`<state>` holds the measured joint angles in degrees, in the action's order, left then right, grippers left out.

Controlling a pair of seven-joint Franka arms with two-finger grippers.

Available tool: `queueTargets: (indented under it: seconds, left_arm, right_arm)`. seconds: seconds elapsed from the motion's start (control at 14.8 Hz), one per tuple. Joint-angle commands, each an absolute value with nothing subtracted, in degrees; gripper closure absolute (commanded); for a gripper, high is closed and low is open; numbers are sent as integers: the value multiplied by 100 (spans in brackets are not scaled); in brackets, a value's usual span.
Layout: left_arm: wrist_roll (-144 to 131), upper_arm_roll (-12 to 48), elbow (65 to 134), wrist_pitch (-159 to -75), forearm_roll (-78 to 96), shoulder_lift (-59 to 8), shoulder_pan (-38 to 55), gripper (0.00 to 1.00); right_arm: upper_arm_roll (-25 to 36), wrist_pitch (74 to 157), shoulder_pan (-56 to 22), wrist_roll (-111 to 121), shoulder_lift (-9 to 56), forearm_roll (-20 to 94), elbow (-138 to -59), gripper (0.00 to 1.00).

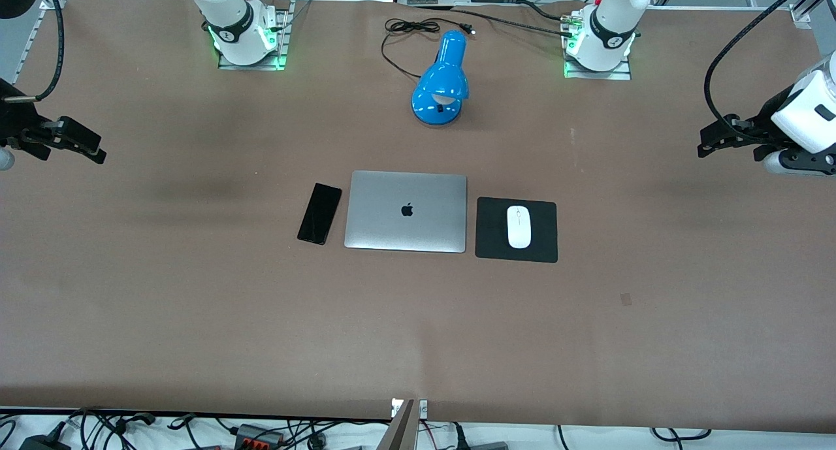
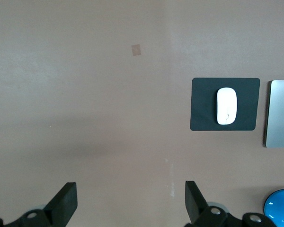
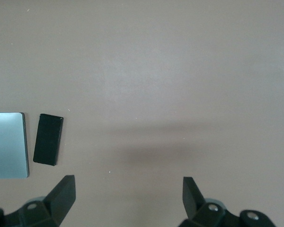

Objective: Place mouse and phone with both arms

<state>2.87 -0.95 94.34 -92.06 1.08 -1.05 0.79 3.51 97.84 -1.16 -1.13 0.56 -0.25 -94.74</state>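
The white mouse [image 1: 519,226] lies on a black mouse pad [image 1: 490,236], beside the laptop toward the left arm's end of the table. It also shows in the left wrist view [image 2: 226,106]. The black phone [image 1: 319,213] lies flat beside the laptop toward the right arm's end, and also shows in the right wrist view [image 3: 48,139]. My left gripper [image 1: 707,143] hangs open and empty over bare table at the left arm's end [image 2: 131,201]. My right gripper [image 1: 96,151] hangs open and empty over bare table at the right arm's end [image 3: 128,196].
A closed silver laptop [image 1: 406,211] lies between the phone and the mouse pad. A blue desk lamp [image 1: 442,84] with a black cord stands farther from the front camera, between the two arm bases.
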Motion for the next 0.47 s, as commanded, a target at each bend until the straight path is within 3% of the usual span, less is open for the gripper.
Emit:
queueTargets:
  seconds: [0.0,0.4]
  left_arm:
    - [396,-79,9264,-9114,-18,-176,88,0]
    - [404,-79,9264,-9105,-18,-176,79,0]
  right_arm:
    - [404,9853,-150,9,-9,88,-9624,0]
    - [422,9563,-158,9,-149,88,-9598,0]
